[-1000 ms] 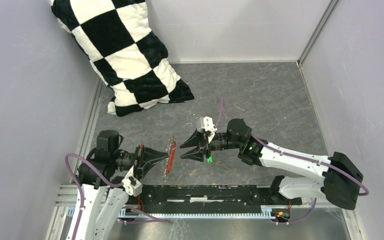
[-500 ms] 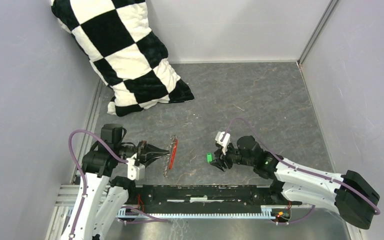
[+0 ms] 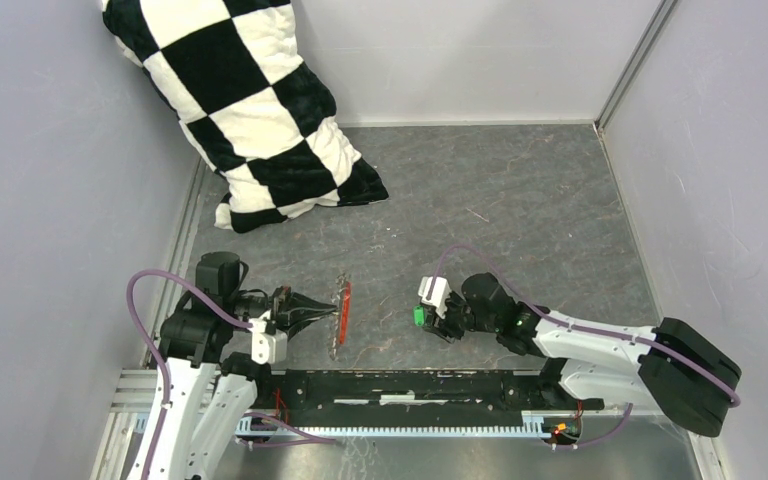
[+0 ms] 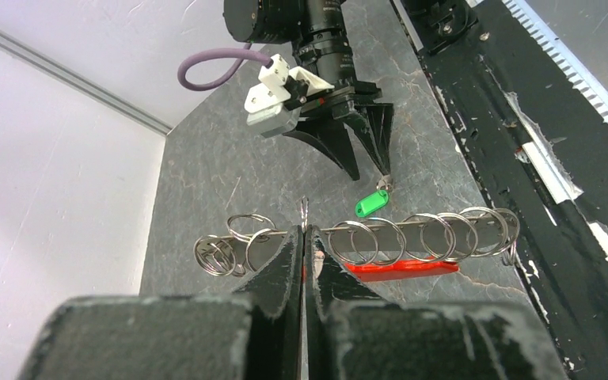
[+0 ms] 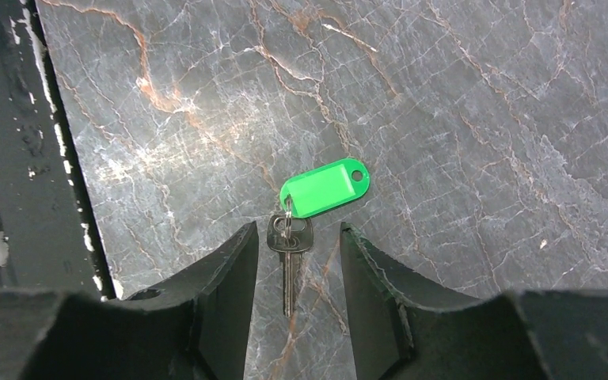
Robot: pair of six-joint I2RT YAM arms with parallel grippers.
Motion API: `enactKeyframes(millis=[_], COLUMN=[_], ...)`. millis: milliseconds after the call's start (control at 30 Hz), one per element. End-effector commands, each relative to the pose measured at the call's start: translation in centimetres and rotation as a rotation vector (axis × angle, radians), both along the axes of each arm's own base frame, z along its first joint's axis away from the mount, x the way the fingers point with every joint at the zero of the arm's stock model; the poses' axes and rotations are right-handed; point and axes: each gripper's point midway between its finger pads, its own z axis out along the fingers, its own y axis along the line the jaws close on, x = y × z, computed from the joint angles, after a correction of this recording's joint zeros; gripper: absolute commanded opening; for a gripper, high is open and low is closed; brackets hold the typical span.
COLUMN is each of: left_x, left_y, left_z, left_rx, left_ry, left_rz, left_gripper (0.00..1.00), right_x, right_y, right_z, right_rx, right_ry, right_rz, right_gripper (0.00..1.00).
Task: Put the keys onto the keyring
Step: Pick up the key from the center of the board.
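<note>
The keyring (image 4: 412, 237) is a thin metal bar strung with several silvery rings and joined to a flat red tag (image 4: 400, 269). In the top view it (image 3: 341, 308) lies left of centre. My left gripper (image 4: 303, 234) is shut, its tips pinching a ring edge-on at the bar's middle; it also shows in the top view (image 3: 326, 310). The key (image 5: 289, 257) is a small metal key with a bright green tag (image 5: 324, 188), lying flat. My right gripper (image 5: 295, 231) is open and low, one finger on each side of the key's blade, not touching it.
A black-and-white checkered pillow (image 3: 250, 110) leans in the far left corner. A black rail (image 3: 410, 385) runs along the near edge between the arm bases. Grey walls close in the floor on three sides.
My left gripper has stayed shut on the keyring. My right gripper has come down from above the floor and now straddles the key.
</note>
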Motion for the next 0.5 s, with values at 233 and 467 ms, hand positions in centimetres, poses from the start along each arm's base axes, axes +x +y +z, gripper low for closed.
enactKeyframes(millis=[233,467], left_x=[-1.1,-1.4], left_y=[-0.3,-0.2], left_z=[1.5,1.6], left_rx=[-0.05,-0.053], left_ry=[0.018,0.009], left_rz=[-0.037,-0.037], left_gripper=[0.02,0.02], right_x=[1.4,1.4], right_y=[0.9,1.0], right_z=[-0.3,-1.0], right_rx=[-0.007,-0.028], right_ry=[-0.088,-0.072], right_rz=[0.062,0.082], right_gripper=[0.45,0.35])
